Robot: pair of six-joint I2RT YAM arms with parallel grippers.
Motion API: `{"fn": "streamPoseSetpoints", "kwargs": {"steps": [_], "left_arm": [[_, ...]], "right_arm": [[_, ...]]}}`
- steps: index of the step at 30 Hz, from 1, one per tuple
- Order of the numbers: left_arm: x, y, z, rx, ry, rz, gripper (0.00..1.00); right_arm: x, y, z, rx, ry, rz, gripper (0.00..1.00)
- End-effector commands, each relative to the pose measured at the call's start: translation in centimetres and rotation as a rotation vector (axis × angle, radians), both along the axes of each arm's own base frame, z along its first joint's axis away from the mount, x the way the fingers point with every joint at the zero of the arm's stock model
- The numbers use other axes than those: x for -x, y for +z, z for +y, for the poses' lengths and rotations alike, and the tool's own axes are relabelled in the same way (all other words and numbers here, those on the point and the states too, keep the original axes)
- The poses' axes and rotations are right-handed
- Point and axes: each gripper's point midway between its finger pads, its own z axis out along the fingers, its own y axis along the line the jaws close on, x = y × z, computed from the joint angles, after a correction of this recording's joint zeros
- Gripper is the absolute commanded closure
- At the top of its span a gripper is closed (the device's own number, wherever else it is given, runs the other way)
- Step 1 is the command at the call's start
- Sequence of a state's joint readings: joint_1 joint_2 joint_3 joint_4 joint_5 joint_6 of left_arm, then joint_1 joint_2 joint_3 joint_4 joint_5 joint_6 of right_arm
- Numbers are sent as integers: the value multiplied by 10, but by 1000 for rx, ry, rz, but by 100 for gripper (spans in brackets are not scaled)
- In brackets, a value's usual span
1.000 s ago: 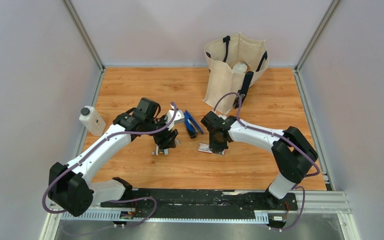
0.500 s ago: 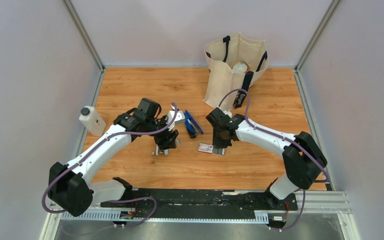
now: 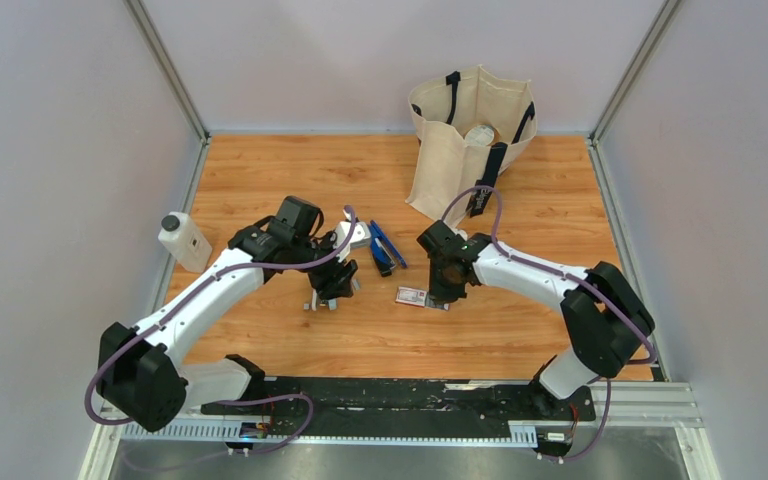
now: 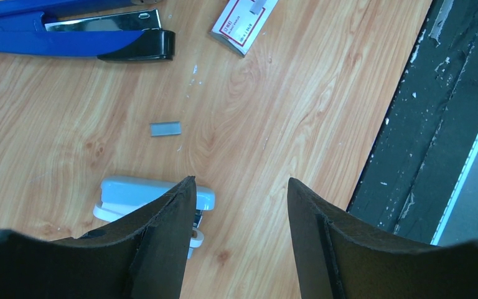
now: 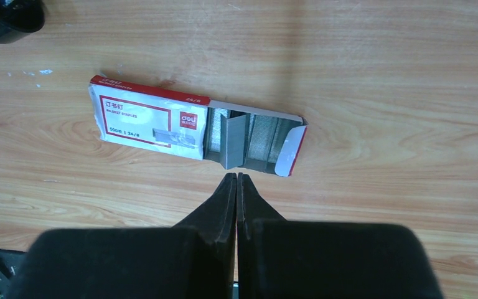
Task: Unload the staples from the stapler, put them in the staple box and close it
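The open staple box (image 5: 155, 121) carries red print. Its white top face reads "订书钉", with "No.0027 STAPLES" in smaller type and a red "deli" logo patch. The red side strip reads "24/8". The remaining small print is illegible.

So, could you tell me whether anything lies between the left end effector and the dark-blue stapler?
Only low things: a pale grey oblong object lies partly hidden behind one finger of the open left end effector, and a short grey strip of staples sits between it and the dark-blue, black-ended stapler. Nothing taller shows.
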State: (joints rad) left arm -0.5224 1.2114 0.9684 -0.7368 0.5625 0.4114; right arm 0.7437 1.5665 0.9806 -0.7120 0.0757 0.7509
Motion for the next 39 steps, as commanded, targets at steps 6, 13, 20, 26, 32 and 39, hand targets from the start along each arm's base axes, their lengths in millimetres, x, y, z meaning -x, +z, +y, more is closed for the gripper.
{"fn": "streamPoseSetpoints", "kwargs": {"steps": [6, 13, 20, 26, 32, 39], "left_arm": [[-3, 3, -3, 4, -25, -24, 36], [-2, 3, -2, 2, -27, -22, 36], [-1, 2, -2, 0, -29, -18, 36], [-1, 1, -2, -1, -30, -15, 36], [-8, -6, -1, -35, -37, -41, 36], [-19, -21, 1, -123, -88, -73, 36]], "right_arm": [[-6, -4, 13, -39, 14, -8, 99], [-10, -8, 20, -47, 17, -2, 99], [-14, -10, 24, -54, 18, 0, 100], [-16, 1, 21, -45, 19, -22, 100], [-27, 45, 19, -70, 25, -100, 96], [-53, 48, 6, -57, 0, -136, 89]]}}
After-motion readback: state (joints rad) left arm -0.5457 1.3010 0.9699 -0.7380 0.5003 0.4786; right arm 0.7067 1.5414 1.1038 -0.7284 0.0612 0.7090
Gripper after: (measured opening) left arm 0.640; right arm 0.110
